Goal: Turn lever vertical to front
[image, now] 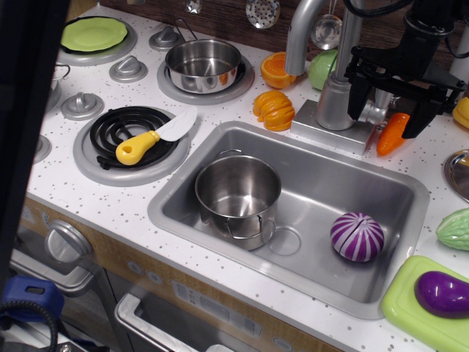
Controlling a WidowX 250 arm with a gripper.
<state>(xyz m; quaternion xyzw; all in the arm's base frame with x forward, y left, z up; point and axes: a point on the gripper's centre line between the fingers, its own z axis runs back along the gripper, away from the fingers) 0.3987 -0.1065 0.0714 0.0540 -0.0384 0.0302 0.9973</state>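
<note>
The faucet's thick cylindrical base stands on a grey plate behind the sink. The lever, a short silver-grey stub, juts from the base's right side and points roughly sideways to the right. My black gripper comes down from the upper right with its fingers spread. One finger is just beside the faucet base and the other is further right, so the lever lies between them, close to the left finger. I cannot tell if a finger touches it.
An orange toy carrot lies just under the gripper. A steel pot and a purple onion sit in the sink. The tall faucet spout, an orange half and a squash are left of the base.
</note>
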